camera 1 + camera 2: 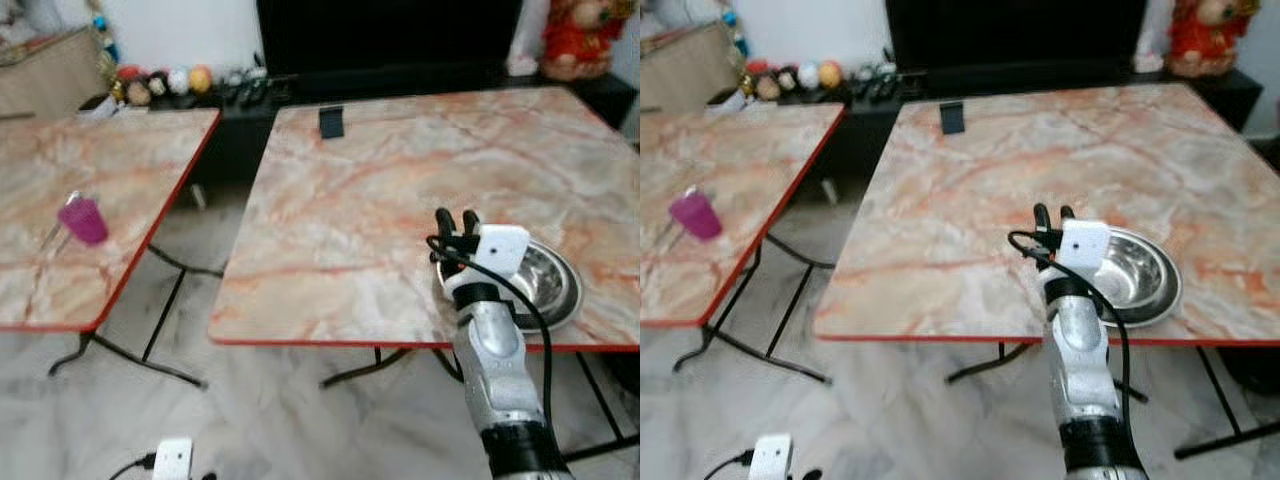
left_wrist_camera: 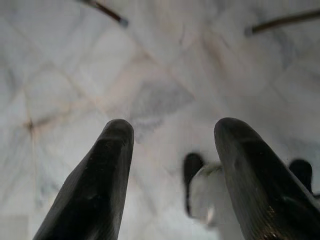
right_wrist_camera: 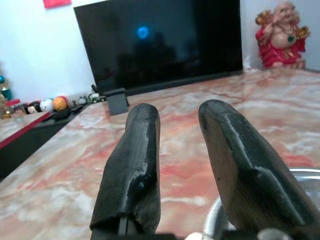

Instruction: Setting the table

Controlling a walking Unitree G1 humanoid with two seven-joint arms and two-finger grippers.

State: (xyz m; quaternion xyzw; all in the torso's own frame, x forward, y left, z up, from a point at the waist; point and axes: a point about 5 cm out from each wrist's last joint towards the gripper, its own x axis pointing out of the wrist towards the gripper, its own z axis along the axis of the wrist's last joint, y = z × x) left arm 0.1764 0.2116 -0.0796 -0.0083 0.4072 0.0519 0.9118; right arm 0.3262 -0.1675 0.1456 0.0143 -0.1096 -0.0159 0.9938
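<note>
The left gripper (image 2: 170,165) hangs over the marble floor (image 1: 280,400), its 2 fingers spread, holding nothing. The right gripper (image 1: 456,222) sits above the near edge of the right table (image 1: 400,170), fingers slightly parted and empty, near the rim of 1 steel bowl (image 1: 545,285) at its 3 o'clock. At 9 o'clock, 1 purple cup (image 1: 84,220) stands on the left table (image 1: 90,170). Far off, 1 small black object (image 1: 332,121), 1 dark television (image 3: 160,40).

Jaws apart over table (image 3: 75,165) (bowl rim (image 3: 212,220) nr)
</note>
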